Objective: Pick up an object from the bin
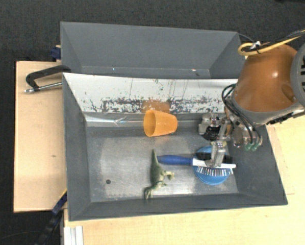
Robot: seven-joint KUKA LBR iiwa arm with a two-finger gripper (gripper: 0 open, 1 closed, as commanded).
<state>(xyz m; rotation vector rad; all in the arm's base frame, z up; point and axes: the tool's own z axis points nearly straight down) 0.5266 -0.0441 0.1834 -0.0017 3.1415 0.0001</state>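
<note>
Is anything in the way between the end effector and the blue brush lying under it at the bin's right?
Nothing visible does. The end effector is right over the head end of the blue brush. The orange cup lies further left by the back wall, the green dinosaur by the handle's tip; neither is between them.

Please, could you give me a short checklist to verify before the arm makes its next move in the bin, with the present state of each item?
1. hand is over a thing: ok, above the bristle end of the blue-handled brush.
2. Brush lies free: not ok, its head overlaps the blue round dish.
3. Grip on the brush: cannot tell.
4. orange cup is apart from the hand: ok, on its side by the back wall.
5. green toy dinosaur is apart from the hand: ok, near the front wall.
</note>
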